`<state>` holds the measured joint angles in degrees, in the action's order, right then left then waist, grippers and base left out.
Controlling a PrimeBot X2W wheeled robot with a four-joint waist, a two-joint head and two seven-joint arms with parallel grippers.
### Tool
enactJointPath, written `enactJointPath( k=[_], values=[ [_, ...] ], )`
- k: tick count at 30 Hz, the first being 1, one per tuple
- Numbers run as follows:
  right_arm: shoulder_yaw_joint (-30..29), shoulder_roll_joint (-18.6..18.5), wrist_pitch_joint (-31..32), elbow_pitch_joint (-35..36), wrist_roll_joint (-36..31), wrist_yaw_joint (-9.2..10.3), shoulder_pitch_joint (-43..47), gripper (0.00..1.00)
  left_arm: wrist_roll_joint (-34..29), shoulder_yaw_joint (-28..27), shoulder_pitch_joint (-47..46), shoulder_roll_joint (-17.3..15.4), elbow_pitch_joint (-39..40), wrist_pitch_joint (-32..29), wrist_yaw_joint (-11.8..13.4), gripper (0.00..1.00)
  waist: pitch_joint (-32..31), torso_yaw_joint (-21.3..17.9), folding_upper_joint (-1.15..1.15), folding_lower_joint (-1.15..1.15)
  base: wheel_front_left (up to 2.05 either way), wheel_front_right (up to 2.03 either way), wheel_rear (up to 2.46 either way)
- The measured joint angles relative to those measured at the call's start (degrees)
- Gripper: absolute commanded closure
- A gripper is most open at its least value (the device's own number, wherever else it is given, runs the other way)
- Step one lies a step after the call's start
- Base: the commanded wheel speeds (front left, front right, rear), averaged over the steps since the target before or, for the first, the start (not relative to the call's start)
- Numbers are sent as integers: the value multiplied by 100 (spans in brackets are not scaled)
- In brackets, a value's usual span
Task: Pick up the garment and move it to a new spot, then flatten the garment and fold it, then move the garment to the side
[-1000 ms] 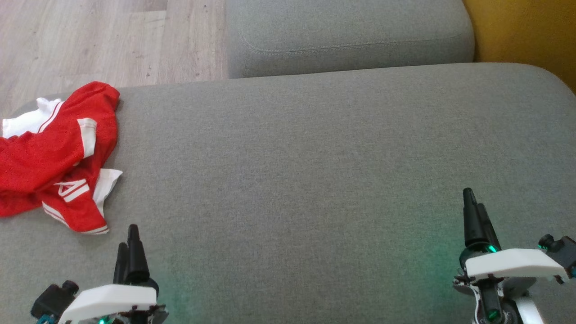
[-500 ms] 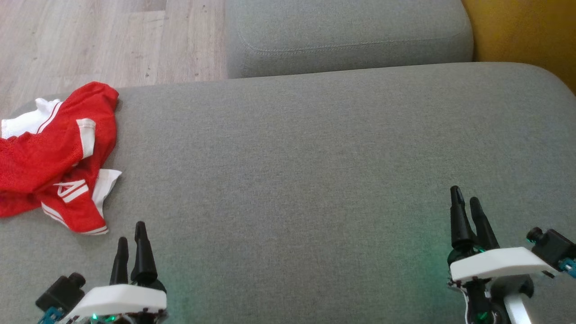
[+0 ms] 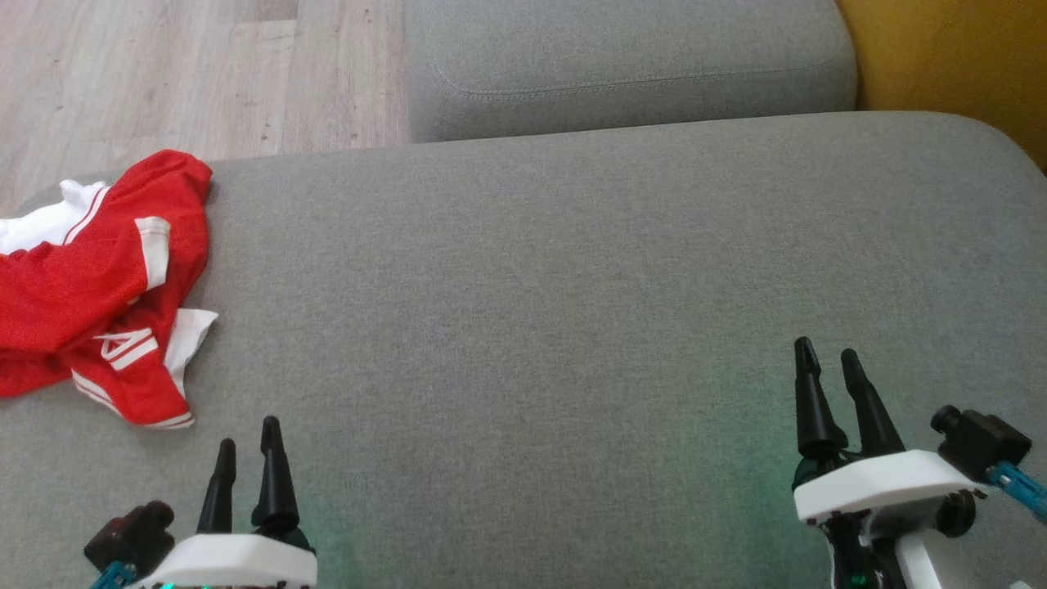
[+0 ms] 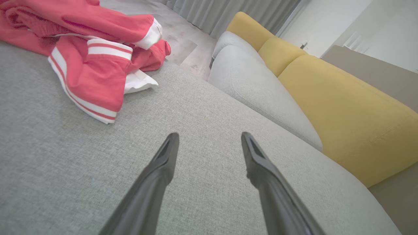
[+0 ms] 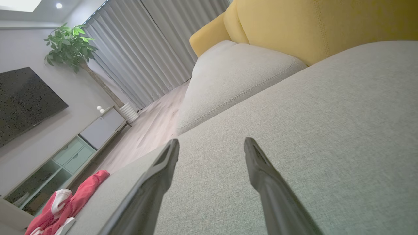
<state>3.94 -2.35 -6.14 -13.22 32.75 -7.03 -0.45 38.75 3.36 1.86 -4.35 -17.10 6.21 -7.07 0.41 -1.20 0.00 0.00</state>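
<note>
1 red garment point(image 3: 90, 286) with white cuffs and stripes lies crumpled at the left edge of the grey sofa seat point(image 3: 532, 286) in the head view. Its white mark resembles a 4 but is not surely readable. Near left, the left claw point(image 3: 247, 435) stands wide and empty, as does the right claw point(image 3: 826, 350) near right. Left wrist view: the garment point(image 4: 91, 49) is bunched at left beyond the left claw point(image 4: 209, 135), its white bands showing. Right wrist view: the garment point(image 5: 65, 202) lies far left, well apart from the wide right claw point(image 5: 210, 140).
</note>
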Motion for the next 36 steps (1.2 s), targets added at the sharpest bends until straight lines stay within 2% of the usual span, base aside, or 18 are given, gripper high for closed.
enactJointPath(
  k=[18, 36],
  values=[
    [192, -1, -296, 15, -1193, -1, 10, 0, -1192, 30, 50, -107, -32, 280, -2, 0, -15, -2, 0, 0, 0, 0, 0],
    [233, -3, -599, -58, -1980, -1, 126, 0, -2406, 74, 113, -167, -108, 599, -4, 0, -25, -34, 0, 0, 0, 0, 0]
  ],
)
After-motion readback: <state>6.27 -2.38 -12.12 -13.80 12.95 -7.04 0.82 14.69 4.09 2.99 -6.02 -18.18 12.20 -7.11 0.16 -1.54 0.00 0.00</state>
